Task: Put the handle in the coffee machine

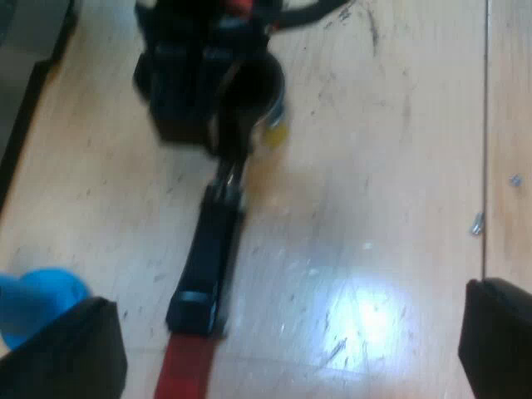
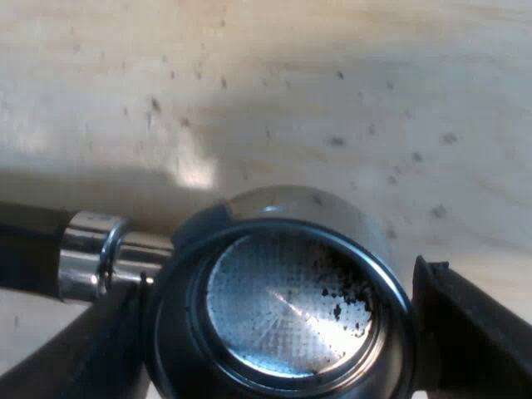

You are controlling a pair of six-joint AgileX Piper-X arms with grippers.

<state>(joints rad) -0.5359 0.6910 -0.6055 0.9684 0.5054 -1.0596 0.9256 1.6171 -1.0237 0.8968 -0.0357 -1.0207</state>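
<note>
Your right gripper (image 2: 278, 332) clamps the holder (image 2: 291, 307) at its basket, probably for lifting; your left gripper (image 1: 287, 345) hangs open near the handle (image 1: 208, 258).

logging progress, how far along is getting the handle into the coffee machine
Done: the right hand seems closed around the holder at its basket. In hand: the holder looks to lie on the wooden table, its red end toward the open left hand. Left: lifting it and locking it into the machine.

Silver perforated holder (image 2: 287, 307); black handle (image 1: 209, 258), red tip; blue tamper (image 1: 37, 301).
</note>
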